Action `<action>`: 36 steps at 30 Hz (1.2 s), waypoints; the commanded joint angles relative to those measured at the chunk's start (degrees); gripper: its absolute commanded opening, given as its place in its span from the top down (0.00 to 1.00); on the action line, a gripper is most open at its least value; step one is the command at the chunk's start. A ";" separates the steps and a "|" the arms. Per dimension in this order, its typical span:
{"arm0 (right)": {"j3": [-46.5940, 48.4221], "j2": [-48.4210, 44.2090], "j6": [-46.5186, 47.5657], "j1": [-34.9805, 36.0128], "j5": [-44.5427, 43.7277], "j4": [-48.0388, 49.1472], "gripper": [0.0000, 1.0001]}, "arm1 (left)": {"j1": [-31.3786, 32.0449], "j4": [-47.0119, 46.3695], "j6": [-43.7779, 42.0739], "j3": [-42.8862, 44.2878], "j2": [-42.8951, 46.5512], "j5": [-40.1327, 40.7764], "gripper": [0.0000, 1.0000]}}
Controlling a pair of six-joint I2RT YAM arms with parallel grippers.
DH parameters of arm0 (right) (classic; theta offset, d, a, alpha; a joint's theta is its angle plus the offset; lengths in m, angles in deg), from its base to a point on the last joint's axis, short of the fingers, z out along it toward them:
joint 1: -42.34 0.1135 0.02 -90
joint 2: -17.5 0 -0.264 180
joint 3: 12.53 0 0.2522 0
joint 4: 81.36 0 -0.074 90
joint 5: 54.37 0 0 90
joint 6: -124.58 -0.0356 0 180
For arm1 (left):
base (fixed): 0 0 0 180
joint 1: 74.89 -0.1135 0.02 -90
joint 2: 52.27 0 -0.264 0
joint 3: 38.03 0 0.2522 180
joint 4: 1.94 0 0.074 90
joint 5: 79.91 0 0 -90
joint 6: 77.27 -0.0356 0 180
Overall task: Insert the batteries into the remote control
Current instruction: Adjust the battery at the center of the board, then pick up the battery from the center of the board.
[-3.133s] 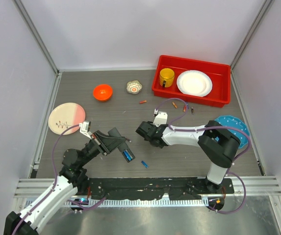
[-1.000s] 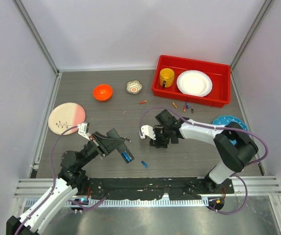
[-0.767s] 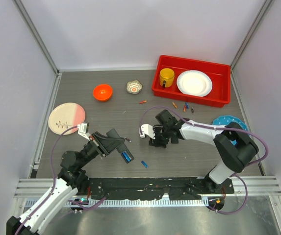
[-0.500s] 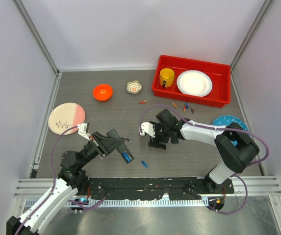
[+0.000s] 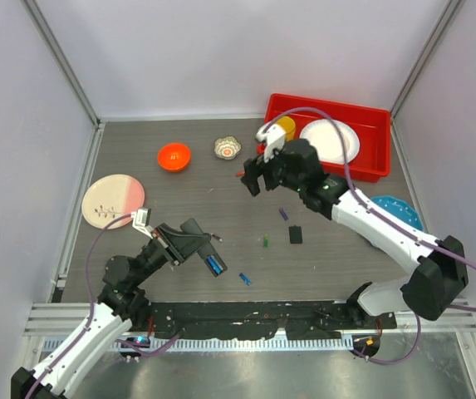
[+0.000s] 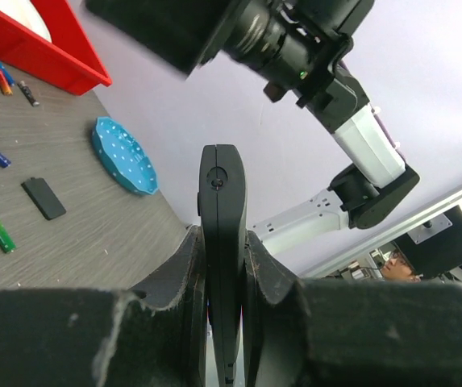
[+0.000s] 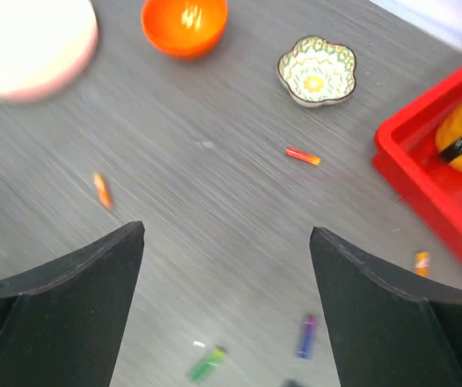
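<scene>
My left gripper (image 5: 199, 247) is shut on the black remote control (image 5: 212, 259), held on edge above the table; a blue battery (image 5: 215, 266) shows in its recess. In the left wrist view the remote (image 6: 221, 242) stands clamped between the fingers. My right gripper (image 5: 256, 175) is open and empty, raised over the table's middle back, also seen in its own view (image 7: 226, 230). Below it lie a purple battery (image 5: 283, 214), a green battery (image 5: 265, 242) and a small flat black piece (image 5: 296, 234). Loose batteries: blue (image 5: 244, 278), orange-red (image 5: 242, 173), several by the bin (image 5: 312, 181).
A red bin (image 5: 264, 151) holds a yellow cup (image 5: 282, 130) and a white plate (image 5: 329, 140) at the back right. An orange bowl (image 5: 174, 156), a flower-shaped dish (image 5: 228, 148), a pink plate (image 5: 113, 200) on the left and a blue plate (image 5: 395, 212) on the right.
My right gripper has lifted off the table's middle and swung toward the back, now open. A purple battery, a green battery and a black piece now show where it was. The left arm is still.
</scene>
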 commanded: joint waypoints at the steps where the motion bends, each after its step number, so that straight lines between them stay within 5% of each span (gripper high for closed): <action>1: -2.40 -2.95 -34.29 -5.29 5.39 4.06 0.11 | -0.22 -1.40 -1.06 -0.59 -1.38 1.24 1.00; 4: -4.95 -3.48 -41.20 -2.93 -5.82 2.59 0.11 | -0.30 -2.46 -1.06 -0.68 -3.40 1.41 1.00; 7: -6.19 -3.40 -46.74 6.28 -31.03 -4.69 0.29 | -0.30 -4.21 -0.97 -0.68 -6.03 1.41 1.00; 8: -5.84 -1.39 -49.28 8.57 -35.79 -9.24 0.42 | -0.22 -5.00 -0.97 -0.68 -6.56 1.41 1.00; 10: -5.22 1.43 -50.97 12.28 -39.78 -12.26 0.51 | -0.22 -5.71 -0.89 -0.50 -8.23 1.06 1.00; 13: -6.09 5.39 -55.71 12.90 -38.57 -16.57 0.64 | -0.22 -6.85 -0.80 -0.59 -9.29 0.71 1.00; 20: -12.16 7.33 -58.18 12.99 -33.83 -13.68 0.57 | -0.22 -5.63 -0.89 -1.20 -7.98 1.15 0.99; 36: -16.03 11.02 -61.87 13.60 -29.77 -10.07 0.56 | -0.13 -7.29 -0.80 -1.56 -9.82 0.80 1.00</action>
